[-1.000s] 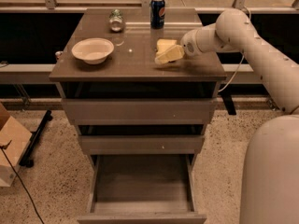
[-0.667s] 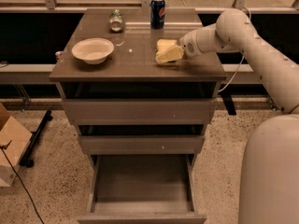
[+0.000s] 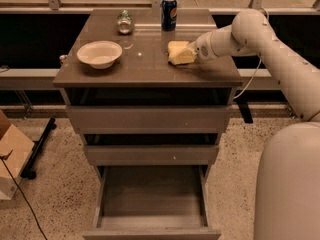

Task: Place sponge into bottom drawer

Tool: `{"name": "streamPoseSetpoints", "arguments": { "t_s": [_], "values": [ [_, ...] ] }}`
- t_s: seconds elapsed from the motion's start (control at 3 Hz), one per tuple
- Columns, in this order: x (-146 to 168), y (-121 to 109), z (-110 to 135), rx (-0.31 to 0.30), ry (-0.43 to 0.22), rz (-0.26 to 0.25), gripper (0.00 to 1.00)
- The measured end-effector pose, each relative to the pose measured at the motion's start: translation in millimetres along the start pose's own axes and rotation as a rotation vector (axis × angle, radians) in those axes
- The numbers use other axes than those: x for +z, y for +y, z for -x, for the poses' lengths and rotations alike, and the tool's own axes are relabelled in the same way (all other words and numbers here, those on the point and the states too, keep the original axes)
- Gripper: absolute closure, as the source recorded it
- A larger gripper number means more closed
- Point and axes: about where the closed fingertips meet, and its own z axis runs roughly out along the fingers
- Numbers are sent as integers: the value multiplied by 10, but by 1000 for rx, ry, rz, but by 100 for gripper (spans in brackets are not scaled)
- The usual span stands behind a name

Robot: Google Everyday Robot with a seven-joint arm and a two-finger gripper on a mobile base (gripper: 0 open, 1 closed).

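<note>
the tool [image 3: 187, 54] was at the desk's [image 3: 145, 69] right edge, right up against the sponge [image 3: 176, 50], which sat on the top there. couldn't tell whether it was clenched or released. the bottom drawer [image 3: 150, 196] stood pulled open below. bowl [image 3: 99, 53] near the left edge, can [image 3: 169, 13] and jar [image 3: 124, 22] at the back edge.

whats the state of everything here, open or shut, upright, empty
bottom drawer: pulled open, nothing inside
sponge: lying on the cabinet top, at the gripper
gripper: at the sponge, right side of the top
bowl: upright, empty
soda can: upright
glass jar: upright
</note>
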Motion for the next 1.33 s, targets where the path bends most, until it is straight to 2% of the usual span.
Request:
{"name": "streamPoseSetpoints", "arguments": {
  "t_s": [0.33, 1.0, 1.33],
  "values": [
    [3, 3, -2, 3, 1, 3, 88],
    [5, 4, -5, 5, 3, 6, 91],
    [37, 21, -12, 6, 4, 11, 100]
  ]
}}
